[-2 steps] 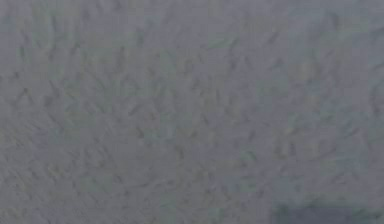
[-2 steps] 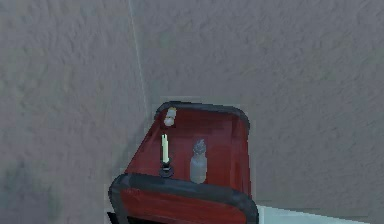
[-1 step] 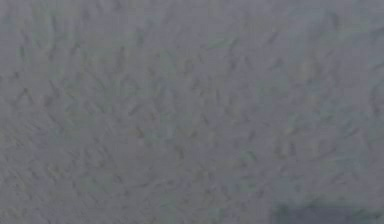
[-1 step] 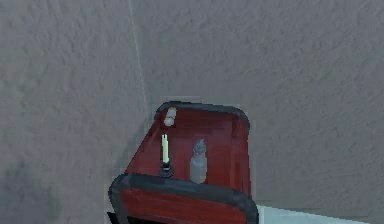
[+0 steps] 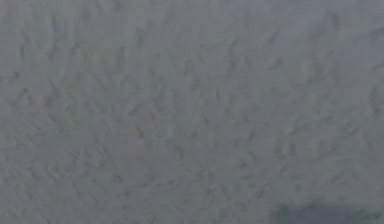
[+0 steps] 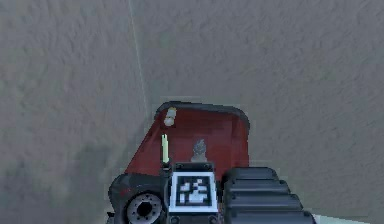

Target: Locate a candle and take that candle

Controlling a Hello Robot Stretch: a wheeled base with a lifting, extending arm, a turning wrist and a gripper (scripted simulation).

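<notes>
Wall [image 5: 190,100] sat ahead in the forward view: grey, rough texture.

Arm side view, left to right:
- Grey left wall [image 6: 60,80] met the right wall [image 6: 290,70] at a corner left of middle.
- Red surface [image 6: 220,128] with a dark rim was tucked into that corner, low in the middle.
- At its far left end lay a small pale cylinder [image 6: 168,115], candle-like in shape, just inside the rim.
- Nearer the camera, a thin yellow-green stick [image 6: 164,148] ran along the left edge.
- Right of the stick was a small grey blob [image 6: 200,150] near the middle of the red surface. Couldn't tell what it was.

Along the bottom edge were the gripper [image 6: 143,205], a dark body, then the white marker square [image 6: 193,190], then the ribbed dark arm [image 6: 260,195].

Fingers weren't distinguishable against the red surface. Jaw state: couldn't tell. Couldn't tell whether it held anything either. Pale cylinder sat farther up the view than the gripper, slightly right of it.
</notes>
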